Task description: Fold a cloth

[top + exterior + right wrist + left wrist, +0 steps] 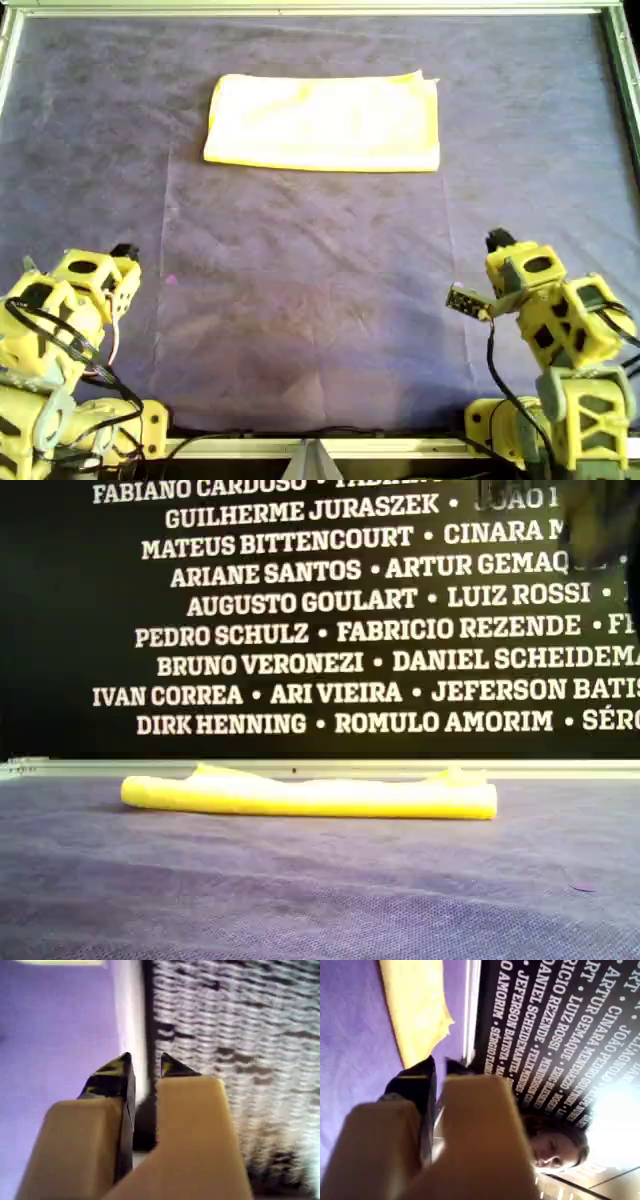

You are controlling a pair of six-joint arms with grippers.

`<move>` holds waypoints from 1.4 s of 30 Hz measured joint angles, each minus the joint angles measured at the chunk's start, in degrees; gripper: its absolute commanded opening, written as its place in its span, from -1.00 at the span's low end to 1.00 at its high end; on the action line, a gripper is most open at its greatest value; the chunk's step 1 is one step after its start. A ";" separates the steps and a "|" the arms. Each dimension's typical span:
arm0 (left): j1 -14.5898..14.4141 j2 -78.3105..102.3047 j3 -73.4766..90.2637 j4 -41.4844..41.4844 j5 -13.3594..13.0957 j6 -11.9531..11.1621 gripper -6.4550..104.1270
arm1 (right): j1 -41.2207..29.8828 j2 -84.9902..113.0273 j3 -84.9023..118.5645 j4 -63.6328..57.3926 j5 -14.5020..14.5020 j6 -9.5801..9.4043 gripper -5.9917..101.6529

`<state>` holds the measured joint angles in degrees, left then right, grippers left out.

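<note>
Overhead, the cloth [322, 124] lies folded in the upper middle of the purple surface [320, 300], well apart from both arms; only the exterior view shows its rolled edge. My first end effector [440, 1067] and my second end effector [145, 1062] are narrowly parted, holding nothing.

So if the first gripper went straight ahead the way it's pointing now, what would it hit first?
Probably the cloth. In the first wrist view my first gripper points along the purple table cover toward the cloth's near end, with the table's edge rail just beside that line. Depth is unclear, so it might pass above it.
</note>
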<state>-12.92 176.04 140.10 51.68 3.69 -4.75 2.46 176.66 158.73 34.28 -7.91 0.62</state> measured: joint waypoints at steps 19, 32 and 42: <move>5.01 0.09 27.77 -19.95 0.18 -0.09 -0.87 | -4.39 0.00 10.55 -0.79 0.35 0.35 -0.51; 5.01 0.09 28.74 -28.92 0.62 4.75 -0.29 | -4.39 -3.60 7.29 -0.79 -0.44 0.53 0.02; 1.23 -7.91 24.26 -29.36 1.05 9.14 -0.29 | -0.44 -51.50 -23.64 -0.79 -4.92 0.70 0.05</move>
<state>-11.69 168.13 164.36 22.32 4.75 4.39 2.02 125.16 135.09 33.49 -12.83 1.32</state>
